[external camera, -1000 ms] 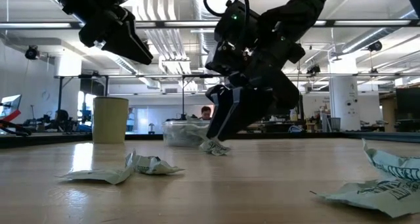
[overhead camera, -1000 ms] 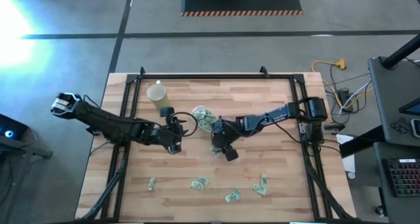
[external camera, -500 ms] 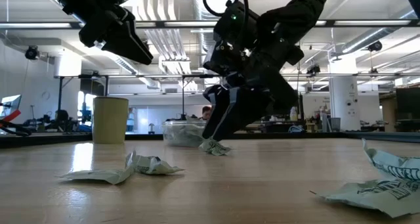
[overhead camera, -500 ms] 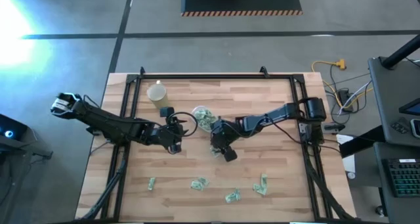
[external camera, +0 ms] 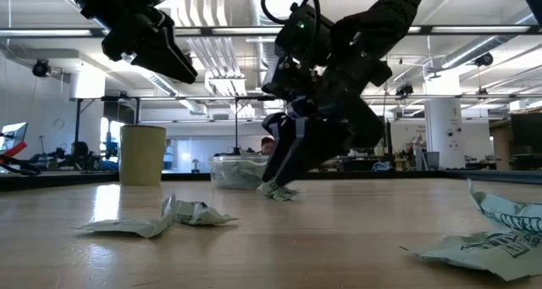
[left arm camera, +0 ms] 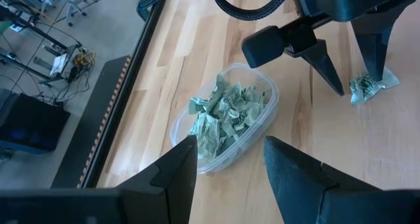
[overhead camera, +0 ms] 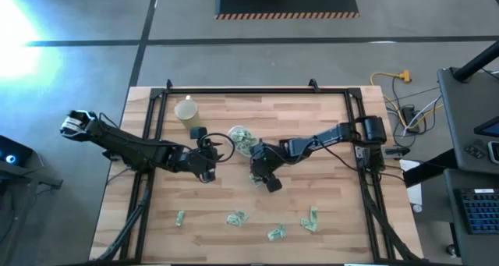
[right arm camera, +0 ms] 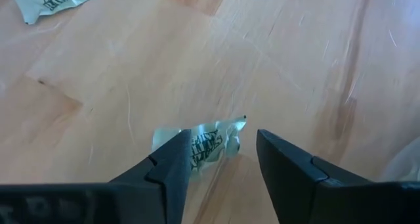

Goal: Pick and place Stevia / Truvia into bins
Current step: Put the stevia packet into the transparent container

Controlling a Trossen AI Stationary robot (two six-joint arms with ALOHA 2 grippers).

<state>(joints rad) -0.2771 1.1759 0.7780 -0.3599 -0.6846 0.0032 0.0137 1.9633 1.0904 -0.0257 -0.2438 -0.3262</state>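
Observation:
A clear tub [overhead camera: 242, 140] holding several crumpled green-and-white sachets [left arm camera: 226, 115] stands on the table's middle. My left gripper [left arm camera: 230, 159] hangs open, above the table just left of the tub, with nothing between its fingers. My right gripper [right arm camera: 220, 148] is open and low over a single sachet [right arm camera: 210, 140], which lies flat on the wood just near of the tub. The sachet lies mostly in the gap between the fingers. In the low view these fingers come down to the sachet [external camera: 277, 190]. My right gripper comes at the sachet slanting down from the table's right and far side. One fingertip [left arm camera: 379, 76] stands over one end of the sachet [left arm camera: 367, 87] and the other beside its other end. I cannot tell whether either one touches it. The sachet lies flat on the table.
A pale yellow cup [overhead camera: 185, 110] stands at the far left. Loose sachets lie along the near edge [overhead camera: 180, 218], [overhead camera: 236, 218], [overhead camera: 276, 234], [overhead camera: 310, 219]. A black frame [overhead camera: 257, 92] borders the table.

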